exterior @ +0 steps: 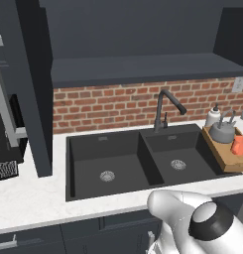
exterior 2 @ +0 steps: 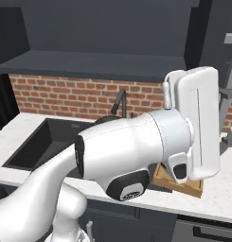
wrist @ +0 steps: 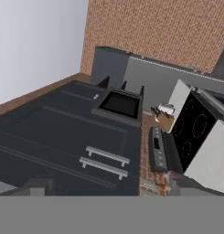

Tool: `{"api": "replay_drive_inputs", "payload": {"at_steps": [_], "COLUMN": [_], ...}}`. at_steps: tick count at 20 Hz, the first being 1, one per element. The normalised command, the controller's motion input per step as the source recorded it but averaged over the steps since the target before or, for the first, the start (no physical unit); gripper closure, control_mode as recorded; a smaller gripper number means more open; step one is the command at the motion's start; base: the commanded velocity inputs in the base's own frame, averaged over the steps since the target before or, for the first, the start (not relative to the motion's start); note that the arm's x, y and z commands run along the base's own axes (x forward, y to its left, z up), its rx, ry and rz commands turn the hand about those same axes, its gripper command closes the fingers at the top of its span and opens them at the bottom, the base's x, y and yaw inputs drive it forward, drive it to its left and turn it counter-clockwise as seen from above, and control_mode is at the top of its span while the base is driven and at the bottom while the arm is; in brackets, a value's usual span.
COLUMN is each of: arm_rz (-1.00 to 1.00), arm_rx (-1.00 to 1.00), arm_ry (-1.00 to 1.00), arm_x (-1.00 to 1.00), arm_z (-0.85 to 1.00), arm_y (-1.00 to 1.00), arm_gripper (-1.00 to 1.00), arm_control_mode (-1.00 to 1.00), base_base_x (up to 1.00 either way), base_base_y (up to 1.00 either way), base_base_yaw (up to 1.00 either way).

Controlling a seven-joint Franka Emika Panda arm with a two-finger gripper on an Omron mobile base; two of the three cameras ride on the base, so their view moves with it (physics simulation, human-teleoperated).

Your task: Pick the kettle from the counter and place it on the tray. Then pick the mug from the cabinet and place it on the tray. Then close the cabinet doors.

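Robot arm [exterior 2: 136, 156] hogs the near shot, hand raised up high by the cabinet doors [wrist: 104, 162], presumably lining up to shut them. Gripper's released, nothing in it. Kettle [exterior: 222, 130] and mug [exterior: 239, 145] already sit together on the tray [exterior: 222, 158] at the counter's [exterior: 33, 198] right end, beside the sink [exterior: 138, 163].

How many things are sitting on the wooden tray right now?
2: the squat grey metal kettle at the back of the light-brown wooden tray, and the small orange mug in front of it, near the right edge. Anything beyond the frame edge would be hidden.
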Motion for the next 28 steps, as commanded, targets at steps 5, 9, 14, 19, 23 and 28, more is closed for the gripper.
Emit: {"api": "replay_drive_inputs", "payload": {"at_steps": [5,9,14,19,23,28], "arm_rz": [0.11,0.12,0.14,0.15,0.14,0.12], "arm_rx": [0.00,0.00,0.00,0.00,0.00,0.00], "arm_ry": [0.13,0.12,0.13,0.07,0.00,0.00], "arm_x": [0.11,0.20,0.24,0.25,0.26,0.33], "arm_z": [0.01,0.02,0.00,0.00,-0.09,-0.14], "arm_y": [0.37,0.39,0.45,0.57,0.61,0.65], "arm_gripper": [-1.00,-1.00,-1.00,-1.00,-1.00,-1.00], "arm_control_mode": [-1.00,-1.00,-1.00,-1.00,-1.00,-1.00], "base_base_x": [0.00,0.00,0.00,0.00,0.00,0.00], "base_base_y": [0.00,0.00,0.00,0.00,0.00,0.00], "base_base_yaw": [0.00,0.00,0.00,0.00,0.00,0.00]}}
